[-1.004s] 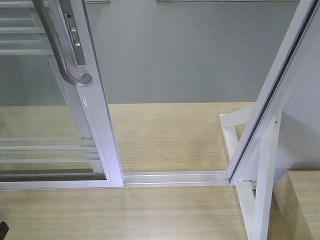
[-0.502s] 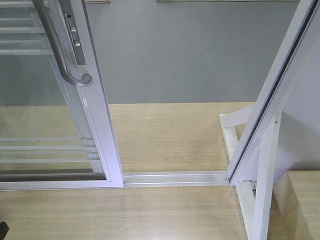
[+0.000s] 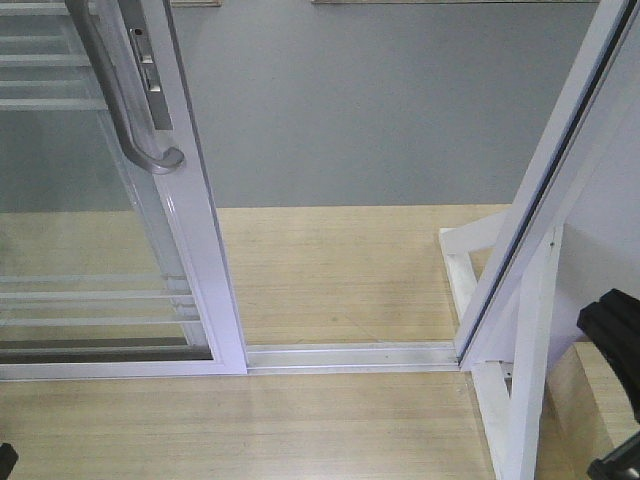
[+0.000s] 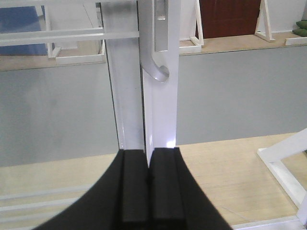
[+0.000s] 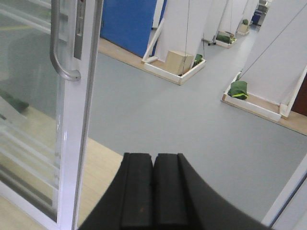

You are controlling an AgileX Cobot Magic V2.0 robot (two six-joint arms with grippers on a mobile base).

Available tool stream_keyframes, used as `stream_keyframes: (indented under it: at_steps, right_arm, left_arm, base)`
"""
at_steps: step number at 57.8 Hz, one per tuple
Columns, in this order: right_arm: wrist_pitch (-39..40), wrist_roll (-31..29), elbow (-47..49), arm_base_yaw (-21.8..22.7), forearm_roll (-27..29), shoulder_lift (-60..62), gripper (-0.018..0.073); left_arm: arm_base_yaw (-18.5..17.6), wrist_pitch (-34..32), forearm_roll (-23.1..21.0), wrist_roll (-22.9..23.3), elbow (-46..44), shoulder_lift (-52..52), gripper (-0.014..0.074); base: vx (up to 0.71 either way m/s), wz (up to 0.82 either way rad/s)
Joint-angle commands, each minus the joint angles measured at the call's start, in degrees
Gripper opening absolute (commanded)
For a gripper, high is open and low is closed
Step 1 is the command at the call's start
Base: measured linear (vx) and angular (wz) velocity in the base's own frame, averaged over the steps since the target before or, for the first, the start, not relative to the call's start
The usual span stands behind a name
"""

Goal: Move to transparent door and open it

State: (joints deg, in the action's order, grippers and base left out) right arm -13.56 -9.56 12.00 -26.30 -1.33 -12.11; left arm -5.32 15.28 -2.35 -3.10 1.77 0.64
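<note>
Door looks already slid aside, so the step in hand is prob wrap-up of the opening. Left tool [image 4: 148, 189]: pads pressed together, gripping nothing. The transparent door [image 4: 160, 110] stands straight ahead of it, pull handle [image 4: 156, 72] above and just beyond, not touched. Floor track [image 3: 350, 355] lies bare in the gap. Right tool [image 5: 153, 191]: also closed on nothing, door frame & handle up to its left, well apart. Next move, if more gap needed: hook handle w/ left tool & push sideways

Pale wooden floor [image 3: 330, 280] meets grey floor [image 3: 380, 110] beyond; a blue wall [image 5: 129, 21] and white partitions [image 5: 184, 24] stand farther off.
</note>
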Motion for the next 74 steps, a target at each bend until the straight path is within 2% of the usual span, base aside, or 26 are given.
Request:
stream_keyframes:
  at_steps: [1, 6, 12, 24, 30, 48, 74]
  right_arm:
    - [13.56, 1.51, -3.21, 2.02, 1.33, 0.18, -0.0002]
    - [17.59, 6.55, -7.75, 5.75, 1.33, 1.44, -0.0002]
    - [17.36, 10.44, -11.75, 11.52, 1.33, 3.58, -0.0002]
    - [14.39, 11.35, -14.0, 21.58, 1.33, 9.01, -0.0002]
    - [12.88, 11.35, -14.0, 24.95, 1.33, 10.95, -0.0002]
    - [7.85, 11.95, -14.0, 25.84, 1.79, 12.06, -0.0002]
    - [7.78, 11.95, -14.0, 25.84, 1.79, 12.06, -0.0002]
  left_arm:
    - [0.07, -4.33, -0.56, 0.0, 0.54, 0.86, 0.0001]
    - [0.07, -4.33, -0.56, 0.0, 0.54, 0.86, 0.0002]
    - [0.07, -4.33, -0.56, 0.0, 0.54, 0.86, 0.0003]
    - [0.07, -4.33, -0.56, 0.0, 0.54, 0.86, 0.0003]
    - [0.07, -4.33, -0.56, 0.0, 0.54, 0.86, 0.0003]
    - [0.07, -4.33, -0.56, 0.0, 0.54, 0.86, 0.0003]
    - [0.07, -4.33, -0.56, 0.0, 0.54, 0.86, 0.0003]
  base:
    - [0.0, 0.0]
    - [0.0, 0.0]
    - [0.0, 0.0]
    - [0.0, 0.0]
    - [0.0, 0.0]
    - [0.0, 0.0]
    - [0.0, 0.0]
